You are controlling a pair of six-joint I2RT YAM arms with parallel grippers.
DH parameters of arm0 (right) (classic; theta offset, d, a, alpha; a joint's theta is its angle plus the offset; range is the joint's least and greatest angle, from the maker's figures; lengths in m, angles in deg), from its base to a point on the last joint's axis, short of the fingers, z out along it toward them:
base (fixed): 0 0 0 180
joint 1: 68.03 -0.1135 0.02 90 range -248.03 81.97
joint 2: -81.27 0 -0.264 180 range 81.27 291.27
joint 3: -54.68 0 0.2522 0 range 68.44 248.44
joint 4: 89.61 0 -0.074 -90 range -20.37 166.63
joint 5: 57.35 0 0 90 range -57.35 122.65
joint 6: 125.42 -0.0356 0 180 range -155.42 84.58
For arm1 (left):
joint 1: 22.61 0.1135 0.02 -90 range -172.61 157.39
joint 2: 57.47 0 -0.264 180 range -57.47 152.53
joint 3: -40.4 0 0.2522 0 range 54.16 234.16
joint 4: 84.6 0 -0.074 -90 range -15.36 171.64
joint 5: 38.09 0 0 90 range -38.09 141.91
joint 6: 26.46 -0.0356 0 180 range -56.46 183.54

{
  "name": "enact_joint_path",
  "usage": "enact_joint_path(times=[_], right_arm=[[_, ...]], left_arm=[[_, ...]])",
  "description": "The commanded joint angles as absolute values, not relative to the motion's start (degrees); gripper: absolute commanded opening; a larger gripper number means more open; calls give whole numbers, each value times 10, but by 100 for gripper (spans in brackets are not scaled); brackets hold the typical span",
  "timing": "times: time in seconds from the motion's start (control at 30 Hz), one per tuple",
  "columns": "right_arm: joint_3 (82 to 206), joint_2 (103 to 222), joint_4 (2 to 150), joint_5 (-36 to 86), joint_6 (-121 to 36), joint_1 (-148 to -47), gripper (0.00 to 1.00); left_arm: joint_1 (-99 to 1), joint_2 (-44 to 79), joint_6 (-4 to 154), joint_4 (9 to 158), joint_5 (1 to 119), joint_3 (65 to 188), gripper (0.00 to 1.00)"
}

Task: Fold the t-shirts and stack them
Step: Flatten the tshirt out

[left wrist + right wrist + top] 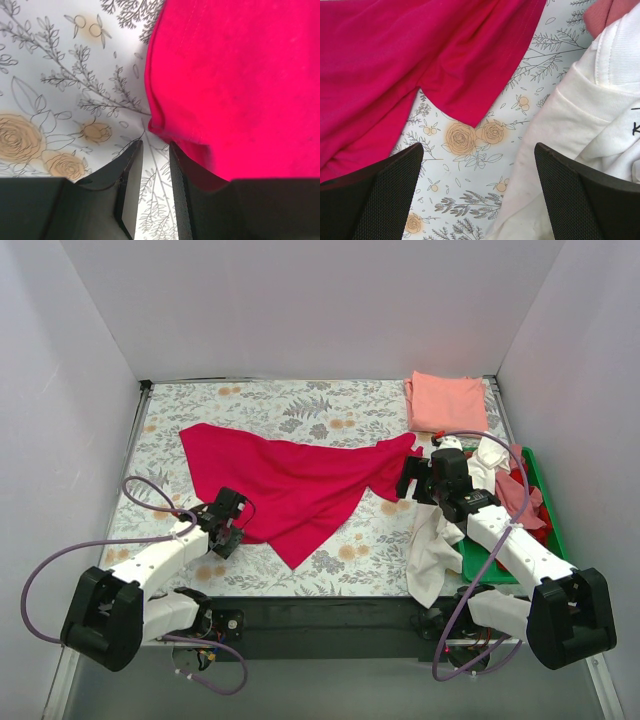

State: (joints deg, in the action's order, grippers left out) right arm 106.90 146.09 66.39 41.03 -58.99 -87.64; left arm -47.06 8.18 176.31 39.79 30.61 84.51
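1. Shirt layout: the crimson t-shirt [290,480] lies open across the middle of the tabletop. Its long axis runs from the left edge toward the right edge, with one sleeve reaching the right side.
2. The left gripper [232,525] sits at the shirt's near-left hem. Its fingers stand a narrow slit apart with bare tabletop showing between them; the hem lies just beside them, apparently uncaught.
3. The right gripper [408,480] hangs spread wide and empty between that sleeve and a white t-shirt [435,550].
4. Judgement: each arm is nearest its own end of the shirt, and the left must get the hem between its fingers.
5. A folded salmon t-shirt [445,400] lies at the far right corner.
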Motion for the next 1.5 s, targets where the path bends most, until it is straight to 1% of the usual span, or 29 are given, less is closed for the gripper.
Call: enact_joint_path(times=[0.0, 0.07, 0.2, 0.43, 0.87, 0.9, 0.93, 0.97, 1.0, 1.1, 1.23, 1.37, 1.4, 1.47], right_arm=[[1067, 1453, 681, 410, -584, -877, 97], [1068, 1454, 681, 412, -583, -876, 97], [1068, 1458, 680, 411, -583, -876, 97], [1070, 1464, 681, 411, -579, -876, 97], [1071, 1472, 681, 414, -572, -877, 97], [1071, 1473, 680, 414, -571, -876, 97], [1071, 1473, 681, 414, -571, -876, 97], [1071, 1474, 680, 416, -571, -876, 97], [1071, 1473, 681, 416, -571, -876, 97], [1069, 1470, 681, 420, -572, -877, 97], [1068, 1468, 681, 428, -571, -876, 97], [1068, 1468, 680, 425, -567, -876, 97], [1068, 1468, 680, 424, -566, -876, 97], [1068, 1470, 681, 421, -564, -876, 97]], left_arm=[[-455, 110, 1756, 439, 331, 808, 26], [-455, 107, 1752, 434, 339, 814, 26], [-455, 61, 1765, 385, 338, 820, 27], [-454, -7, 1774, 350, 315, 834, 33], [-452, 63, 1765, 396, 337, 821, 36], [-452, 70, 1761, 405, 341, 820, 25], [-452, 73, 1757, 406, 342, 824, 17], [-452, 75, 1754, 405, 342, 825, 6], [-452, 77, 1753, 399, 341, 826, 0], [-452, 67, 1745, 395, 333, 825, 0], [-452, 12, 1738, 398, 321, 823, 0], [-448, -22, 1741, 373, 258, 856, 0], [-440, -24, 1738, 375, 238, 874, 0], [-413, -24, 1722, 412, 235, 889, 0]])
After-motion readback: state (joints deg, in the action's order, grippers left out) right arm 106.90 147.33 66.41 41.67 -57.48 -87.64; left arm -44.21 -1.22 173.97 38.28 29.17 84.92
